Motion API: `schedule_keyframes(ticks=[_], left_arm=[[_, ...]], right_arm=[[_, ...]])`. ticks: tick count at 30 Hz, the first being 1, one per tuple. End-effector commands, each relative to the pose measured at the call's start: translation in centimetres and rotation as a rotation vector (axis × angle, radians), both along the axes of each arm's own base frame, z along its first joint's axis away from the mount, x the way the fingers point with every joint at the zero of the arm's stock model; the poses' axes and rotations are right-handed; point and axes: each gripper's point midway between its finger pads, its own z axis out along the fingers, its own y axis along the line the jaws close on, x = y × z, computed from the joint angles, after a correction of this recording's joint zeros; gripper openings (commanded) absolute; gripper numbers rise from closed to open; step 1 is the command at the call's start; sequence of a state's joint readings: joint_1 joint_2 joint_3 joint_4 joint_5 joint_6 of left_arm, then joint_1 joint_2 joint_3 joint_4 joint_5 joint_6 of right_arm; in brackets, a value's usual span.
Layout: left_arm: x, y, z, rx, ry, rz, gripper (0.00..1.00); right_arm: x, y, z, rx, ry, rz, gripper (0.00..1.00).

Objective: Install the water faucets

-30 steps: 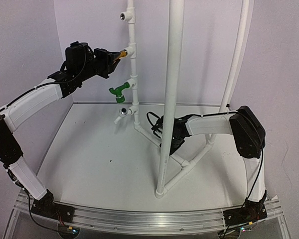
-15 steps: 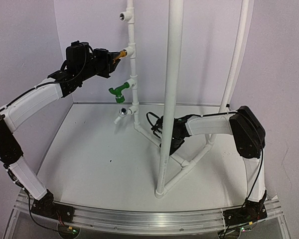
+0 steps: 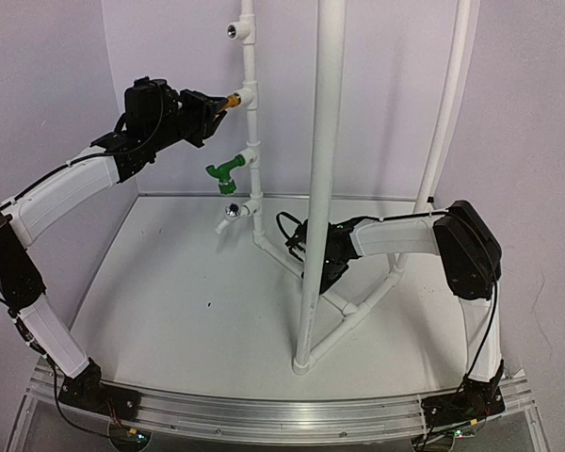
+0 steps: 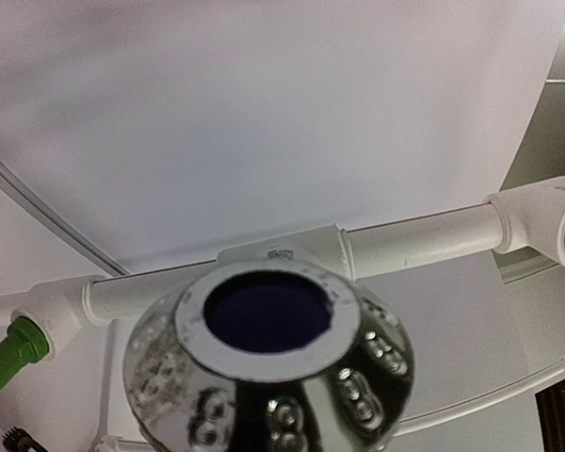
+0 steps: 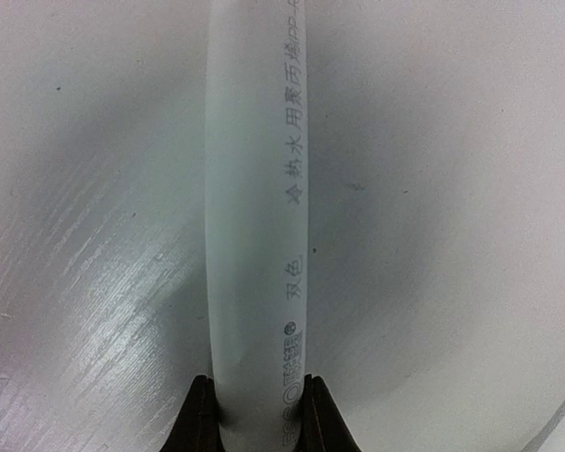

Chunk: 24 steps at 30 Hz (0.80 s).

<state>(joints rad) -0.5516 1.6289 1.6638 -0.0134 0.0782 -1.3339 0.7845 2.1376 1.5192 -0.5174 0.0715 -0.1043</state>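
Before lilac walls (image 3: 169,47), left fingers (image 3: 205,103) pinch brass faucet (image 3: 228,100), near level, aimed into tee (image 3: 246,95); right fingers (image 5: 201,414) pinch pipe (image 5: 256,188).

Right hand (image 5: 257,407) clamps white pipe (image 5: 256,188) — lettering printed lengthwise.

The brass-gold faucet (image 3: 229,99) is gleaming at the tips of the black left gripper (image 3: 216,104), its knob (image 4: 268,372) showing chrome with a dark blue centre. The green faucet (image 3: 224,172) is showing just below that gripper. Black fingers (image 5: 200,419) of the right gripper (image 5: 257,388) are flanking a white pipe (image 5: 257,217) carrying grey printed characters. The table (image 3: 169,301) is looking white.
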Motion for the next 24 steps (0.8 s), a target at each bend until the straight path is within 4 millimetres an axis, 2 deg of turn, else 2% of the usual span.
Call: schedule_keyframes(ticks=[1, 3, 18, 24], left_arm=[[-0.7, -0.6, 4.2, 0.034, -0.162, -0.05, 0.0], [-0.7, -0.7, 4.8, 0.059, -0.183, -0.052, 0.0], [-0.7, -1.5, 3.7, 0.229, -0.24, -0.082, 0.0], [-1.2, -2.3, 3.6, 0.337, -0.331, -0.087, 0.0]], right_arm=[[-2.2, 3.4, -0.8, 0.06, 0.019, 0.13, 0.0], [-2.3, 3.3, -0.9, 0.055, 0.02, 0.133, 0.0], [-2.5, 3.0, -0.9, 0.048, 0.018, 0.146, 0.0], [-2.5, 3.0, -0.9, 0.047, 0.018, 0.147, 0.0]])
